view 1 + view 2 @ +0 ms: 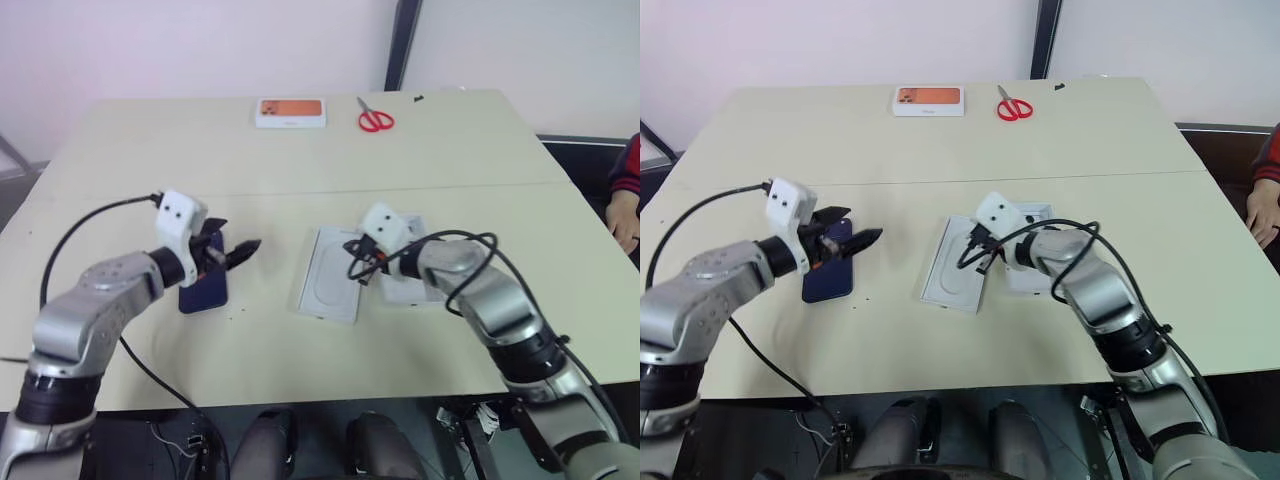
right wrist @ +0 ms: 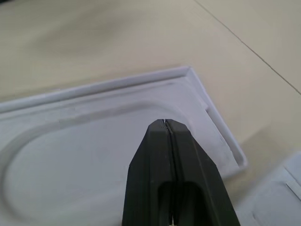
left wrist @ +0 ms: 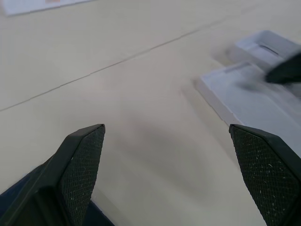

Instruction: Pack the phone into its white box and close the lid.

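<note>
Phone (image 1: 203,287) lies flat on the table (image 1: 300,150) at the middle left of the left eye view, dark blue, partly under the left gripper (image 1: 228,252). That gripper hangs over it with its fingers spread wide and nothing in them. In the middle of the frame lies the white box (image 1: 330,285), open, with its tray showing. Just to its right, partly hidden by the arm, lies another white piece; I think it is the lid (image 1: 408,290), inside up. The right gripper (image 1: 357,262) sits over the box's right edge, pinched tight on nothing. At the top are an orange-pictured box (image 1: 291,112) and red scissors (image 1: 375,120), well apart from the work.

Right eye view shows the same things.

Left wrist view shows the two open fingers (image 3: 80,165) wide apart, with a dark blue corner of the phone at the lower left.

Right wrist view shows the closed fingers (image 2: 174,174) just above the box's tray.

Packing has not started, I think: the phone is not yet in the box. Next, the left gripper needs to come down, close on the phone's edges and carry it right to the tray.
</note>
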{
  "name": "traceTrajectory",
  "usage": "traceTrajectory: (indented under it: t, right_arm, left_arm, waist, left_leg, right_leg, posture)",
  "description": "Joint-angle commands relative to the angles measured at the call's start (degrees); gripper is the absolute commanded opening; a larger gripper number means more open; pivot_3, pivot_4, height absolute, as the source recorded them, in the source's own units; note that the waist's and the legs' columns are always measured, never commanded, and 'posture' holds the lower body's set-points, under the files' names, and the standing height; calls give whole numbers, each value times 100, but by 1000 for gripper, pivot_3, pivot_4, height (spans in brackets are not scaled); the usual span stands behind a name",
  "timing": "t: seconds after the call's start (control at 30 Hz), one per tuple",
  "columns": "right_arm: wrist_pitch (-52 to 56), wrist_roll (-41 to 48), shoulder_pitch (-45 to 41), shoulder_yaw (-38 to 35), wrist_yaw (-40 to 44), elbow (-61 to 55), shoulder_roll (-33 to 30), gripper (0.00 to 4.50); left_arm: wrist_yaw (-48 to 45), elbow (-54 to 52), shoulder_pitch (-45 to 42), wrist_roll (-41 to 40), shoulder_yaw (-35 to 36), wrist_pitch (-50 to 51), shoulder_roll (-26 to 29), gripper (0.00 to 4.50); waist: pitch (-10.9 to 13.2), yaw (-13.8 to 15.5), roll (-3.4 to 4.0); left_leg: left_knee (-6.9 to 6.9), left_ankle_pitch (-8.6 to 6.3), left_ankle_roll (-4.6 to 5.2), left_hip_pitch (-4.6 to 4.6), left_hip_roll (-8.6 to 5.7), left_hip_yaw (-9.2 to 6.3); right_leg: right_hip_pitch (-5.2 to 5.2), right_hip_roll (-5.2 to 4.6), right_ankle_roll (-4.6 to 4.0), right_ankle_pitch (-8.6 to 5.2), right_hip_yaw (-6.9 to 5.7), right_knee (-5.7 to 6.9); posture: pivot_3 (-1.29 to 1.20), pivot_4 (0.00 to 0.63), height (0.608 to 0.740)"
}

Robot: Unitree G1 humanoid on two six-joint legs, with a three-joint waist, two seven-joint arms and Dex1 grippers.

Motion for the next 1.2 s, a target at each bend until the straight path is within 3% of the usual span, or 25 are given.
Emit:
traceTrajectory:
  t: [0.03,0.43,0.9,1.07,1.2]
  right_arm:
    - [112,-213,-225,72,-150,83,132,31]
    - [199,-776,-510,476,-185,848,328,31]
    - [-1094,-1154,-531,471,-373,1677,908,31]
    - [-1234,-974,-372,307,82,1052,646,31]
    - [-1121,-459,-117,210,1040,17,84,31]
  left_arm:
    - [-683,-135,352,221,79,-711,123,4444]
    - [-1498,-562,1003,41,174,-902,96,4444]
    - [-1343,-701,1144,-26,226,-830,-75,4444]
    - [-1310,-770,1203,-33,265,-799,-90,4444]
    - [-1329,-662,1216,-87,450,-780,-35,4444]
  waist:
    - [0,-18,1]
    - [0,-48,1]
    - [0,-68,1]
    - [0,-54,2]
    - [1,-41,3]
  left_leg:
    - [-1,0,0,0,0,0]
    - [-3,-18,31,2,0,0]
    - [-3,-23,40,4,0,0]
    - [-3,-23,40,3,0,0]
    - [-2,-25,43,3,1,0]
  right_leg:
    - [-1,0,0,0,1,0]
    - [-4,2,0,0,0,6]
    - [-5,4,1,0,-1,11]
    - [-5,4,1,0,-1,11]
    - [-3,4,1,0,-1,10]
  posture:
    - [0,150,740]
    - [0,150,740]
    - [0,150,740]
    - [0,150,740]
    - [0,150,740]
